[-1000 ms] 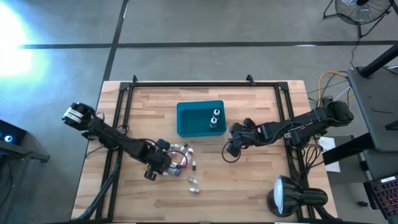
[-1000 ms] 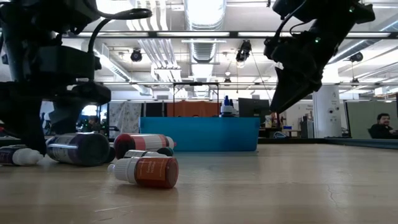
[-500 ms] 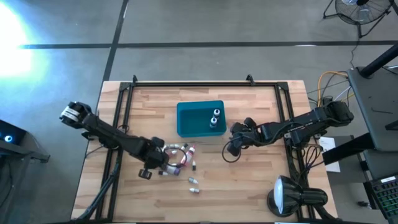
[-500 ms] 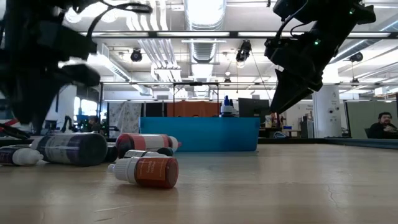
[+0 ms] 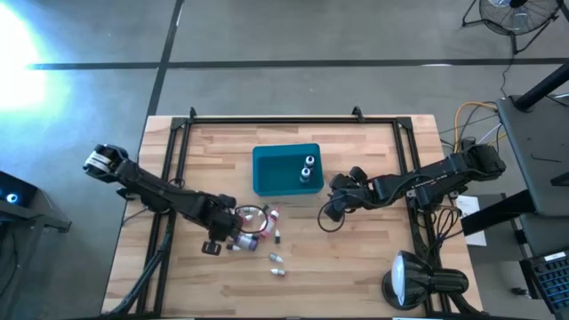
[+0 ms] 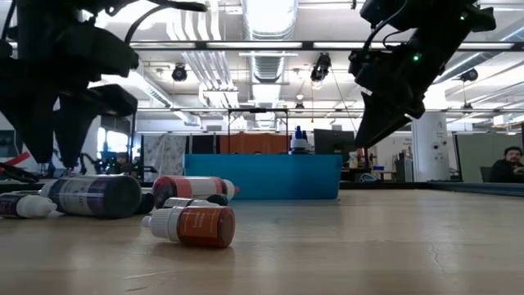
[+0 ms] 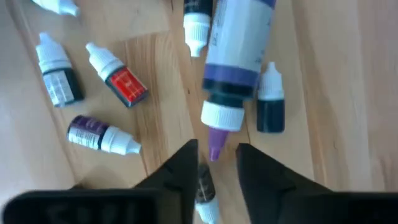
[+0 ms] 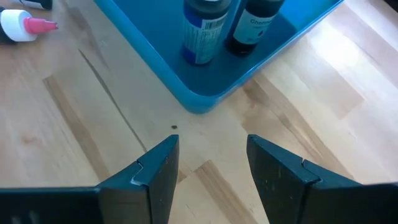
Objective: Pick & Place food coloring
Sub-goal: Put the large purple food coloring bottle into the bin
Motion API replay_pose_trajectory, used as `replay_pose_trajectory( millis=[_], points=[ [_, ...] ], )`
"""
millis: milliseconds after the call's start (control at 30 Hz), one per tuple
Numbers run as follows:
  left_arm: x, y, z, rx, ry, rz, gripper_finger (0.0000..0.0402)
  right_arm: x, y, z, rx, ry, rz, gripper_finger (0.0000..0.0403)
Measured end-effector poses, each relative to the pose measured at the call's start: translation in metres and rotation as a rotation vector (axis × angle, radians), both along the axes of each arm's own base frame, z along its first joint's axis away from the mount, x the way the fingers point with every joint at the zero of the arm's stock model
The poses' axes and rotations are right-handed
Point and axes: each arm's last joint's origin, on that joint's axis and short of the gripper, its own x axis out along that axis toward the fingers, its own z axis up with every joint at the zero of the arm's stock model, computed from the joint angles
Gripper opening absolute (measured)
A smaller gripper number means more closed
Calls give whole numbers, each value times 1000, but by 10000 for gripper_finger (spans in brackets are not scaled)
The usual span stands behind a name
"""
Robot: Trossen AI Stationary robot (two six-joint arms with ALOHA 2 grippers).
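Left gripper (image 7: 214,163): my fingers stand a little apart and empty, straddling the purple tip of a large bottle (image 7: 237,59) lying among the strewn bottles near the table's middle

Right gripper (image 8: 211,163): mine too, fingers spread with nothing between them, hovering just beside the corner of the bin (image 8: 205,93)

Food coloring: two bottles (image 5: 308,168) stand in the teal bin; the rest lie loose on the wood by my left gripper, one red one (image 6: 195,225) well to the front in the low view

Risk, grip: I judge the tapered tip a poor hold; closing there could squirt the bottle out sideways

Risk, clutter: the small dark bottle (image 7: 271,107) lies touching or just beside the large one, so a slipped pinch may scatter it

Risk, rolling: these bottles lie on their sides and could roll toward the table edge if nudged

Risk, arms: my right gripper waits at the bin, where a carry from the left could crowd it
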Motion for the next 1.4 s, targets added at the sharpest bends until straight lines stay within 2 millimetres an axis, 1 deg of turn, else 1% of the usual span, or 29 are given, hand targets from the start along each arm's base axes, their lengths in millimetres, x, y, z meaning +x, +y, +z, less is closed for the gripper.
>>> replay_pose_trajectory(
  millis=[133,233,467,700,900,1033,1300,1400],
  points=[
    [4,-1,-4,-10,-46,-17,140,-2,0,-2,-1,9,0,183],
    [5,-2,-9,-16,-65,-22,157,-3,0,-5,0,18,1,183],
    [1,0,-29,6,-8,-23,161,-6,-1,-10,0,31,-1,183],
    [7,-3,-29,-23,-83,-22,161,-8,-1,-12,-1,38,-1,183],
    [3,-1,-35,-17,-66,-21,160,-8,-1,-12,-1,37,-1,183],
    [2,-1,-36,-17,-65,-20,146,-8,-1,-12,-1,36,-1,183],
    [6,-2,-34,-30,-98,-20,83,-8,-1,-12,-1,35,-1,183],
    [6,-3,-33,-54,-85,1,75,-8,-1,-12,2,34,-5,183]
  ],
)
